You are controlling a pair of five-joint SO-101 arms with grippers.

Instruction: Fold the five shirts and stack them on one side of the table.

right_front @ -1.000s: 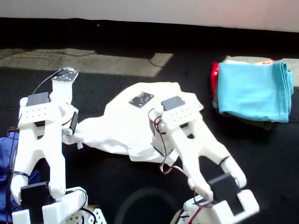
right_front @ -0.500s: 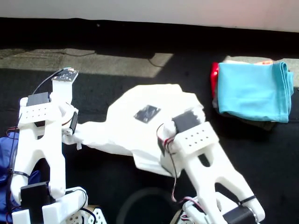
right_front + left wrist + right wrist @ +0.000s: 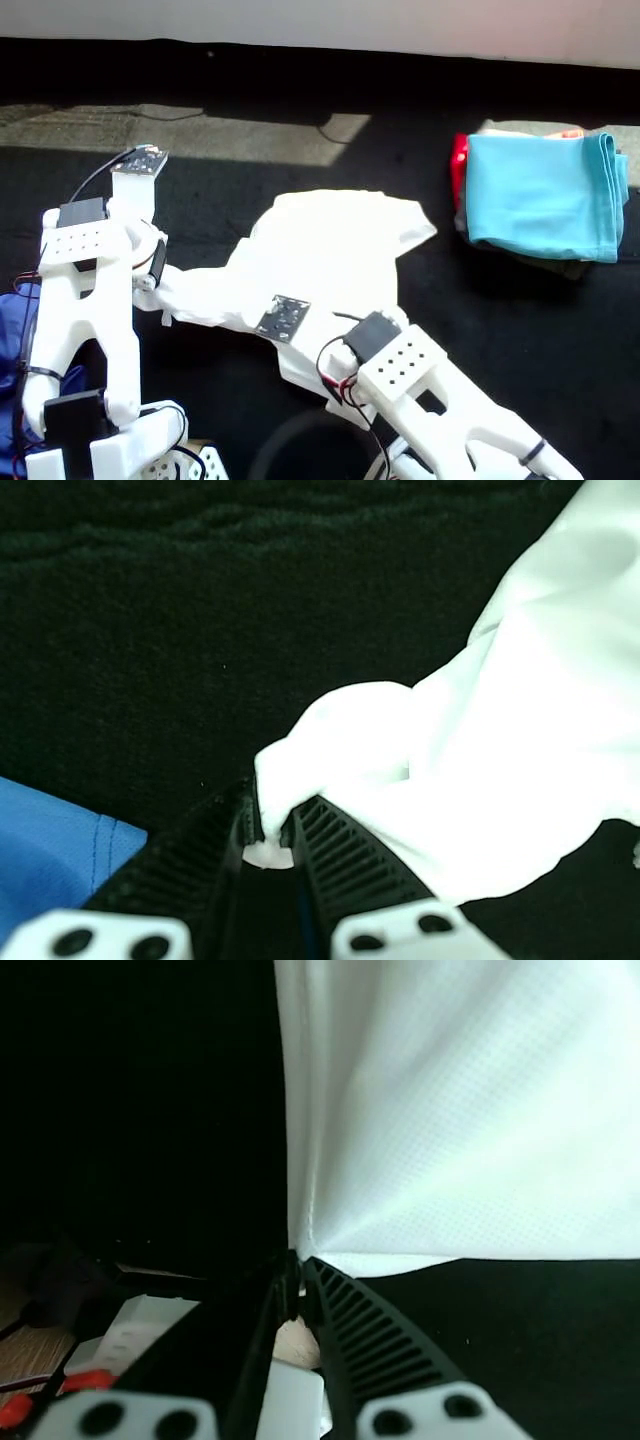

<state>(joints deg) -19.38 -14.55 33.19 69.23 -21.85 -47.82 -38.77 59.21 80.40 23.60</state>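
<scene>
A white shirt [image 3: 320,255] lies crumpled across the middle of the black table. My left gripper [image 3: 270,825] is shut on a bunched corner of the white shirt [image 3: 500,740] at its left end. My right gripper [image 3: 297,1270] is shut on the near edge of the white shirt [image 3: 460,1100], pulled taut toward the table's front. In the high view the left arm [image 3: 85,300] stands at the left and the right arm [image 3: 400,370] reaches in from the front. A stack of folded shirts [image 3: 545,195], turquoise on top, sits at the right side.
A blue shirt [image 3: 12,330] lies at the left edge beside the left arm's base, and it also appears as blue cloth [image 3: 50,850] in the left wrist view. A sunlit strip [image 3: 190,130] crosses the far table. A cable [image 3: 330,130] lies there.
My right arm has drawn back toward the table's front, dragging the white shirt's near edge with it. The left arm has kept still with its corner held.
</scene>
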